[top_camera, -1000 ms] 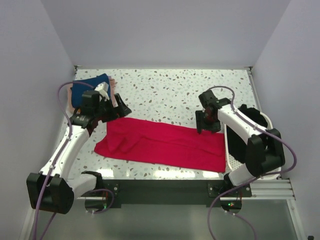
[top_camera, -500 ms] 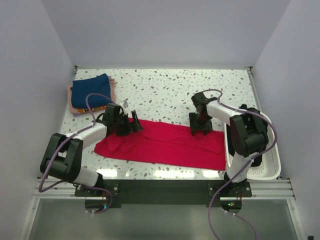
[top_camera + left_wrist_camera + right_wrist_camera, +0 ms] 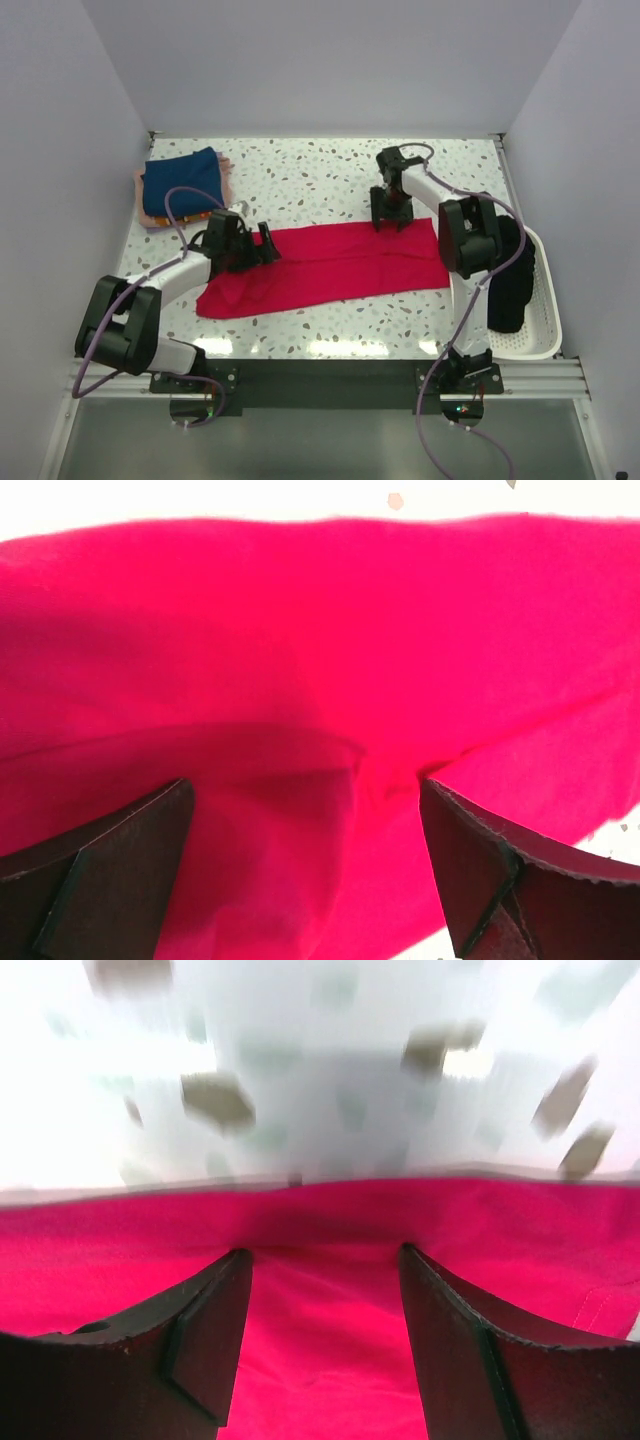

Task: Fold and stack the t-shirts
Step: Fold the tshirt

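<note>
Limp, light red t-shirt (image 3: 330,265): I'd pinch its 12 o'clock hem; left gripper (image 3: 303,800) gapes wide, right gripper (image 3: 325,1260) part-open

Table (image 3: 320,180): white, speckled with grey and brown flecks.
Red tee (image 3: 330,265), centre: plain crimson, no print; in both wrist views it reads as saturated pinkish red.
Navy tee (image 3: 180,180), far left: plain dark blue.
Pink tee (image 3: 229,178), edge showing under the navy tee: pale pink.
Black tee (image 3: 508,285), right: plain black.
Basket (image 3: 540,335): white, perforated.
Left arm (image 3: 165,278) and right arm (image 3: 428,190): white links, black joints.
Cable (image 3: 180,200): purple.
Walls (image 3: 320,60): pale lavender-grey.
</note>
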`<state>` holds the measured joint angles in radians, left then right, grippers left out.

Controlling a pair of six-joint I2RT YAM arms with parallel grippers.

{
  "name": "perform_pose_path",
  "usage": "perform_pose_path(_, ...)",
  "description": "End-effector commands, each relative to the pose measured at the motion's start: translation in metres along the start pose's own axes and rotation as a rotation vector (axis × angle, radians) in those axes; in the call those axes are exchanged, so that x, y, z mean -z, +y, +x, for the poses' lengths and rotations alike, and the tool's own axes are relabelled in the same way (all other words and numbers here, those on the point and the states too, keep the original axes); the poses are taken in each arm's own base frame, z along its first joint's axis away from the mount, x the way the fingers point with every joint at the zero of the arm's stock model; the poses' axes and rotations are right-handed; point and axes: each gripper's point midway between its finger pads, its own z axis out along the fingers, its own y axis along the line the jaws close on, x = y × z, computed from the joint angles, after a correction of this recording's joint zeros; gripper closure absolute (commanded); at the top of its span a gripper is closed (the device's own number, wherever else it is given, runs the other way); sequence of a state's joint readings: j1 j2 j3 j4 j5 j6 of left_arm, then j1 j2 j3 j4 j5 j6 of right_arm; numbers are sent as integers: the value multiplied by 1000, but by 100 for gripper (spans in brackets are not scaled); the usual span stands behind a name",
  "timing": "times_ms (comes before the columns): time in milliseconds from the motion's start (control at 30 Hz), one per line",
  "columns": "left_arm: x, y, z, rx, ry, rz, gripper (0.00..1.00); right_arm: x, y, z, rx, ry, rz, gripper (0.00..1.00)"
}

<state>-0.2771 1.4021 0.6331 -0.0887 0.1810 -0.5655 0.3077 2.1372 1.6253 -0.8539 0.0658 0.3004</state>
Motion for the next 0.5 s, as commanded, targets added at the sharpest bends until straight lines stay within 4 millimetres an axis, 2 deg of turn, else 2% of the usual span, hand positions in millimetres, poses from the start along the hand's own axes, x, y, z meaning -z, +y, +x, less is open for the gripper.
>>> perform_pose_path(0, 5, -31, -27, -44, -74, 113, 0, -30, -16, -41, -2, -66, 56, 36)
perform_pose_path(33, 7, -43, -35, -58, -87, 159, 0, -29, -16, -56, -5, -81, 58, 36)
perform_pose_path(100, 11, -58, -46, -89, -114, 210, 0, -27, -20, -71, -7, -101, 53, 36)
perform_pose_path(133, 15, -68, -55, -100, -124, 242, 0, -18, -18, -88, -9, -143, 40, 35)
perform_pose_path(167, 17, -72, -59, -106, -131, 252, 0, -14, -15, -95, 7, -158, 25, 35)
perform_pose_path(200, 20, -76, -65, -114, -141, 256, 0, -6, -14, -103, 14, -179, 15, 35)
perform_pose_path(267, 23, -78, -72, -121, -160, 255, 0, 26, -9, -121, 20, -260, -14, 34)
perform_pose_path(333, 22, -76, -72, -119, -164, 247, 0, 45, -13, -126, 25, -308, -5, 32)
perform_pose_path(400, 17, -71, -64, -114, -149, 239, 0, 70, -23, -121, 16, -325, 17, 31)
perform_pose_path(467, 10, -64, -55, -100, -123, 228, 0, 77, -31, -111, 0, -309, 32, 32)
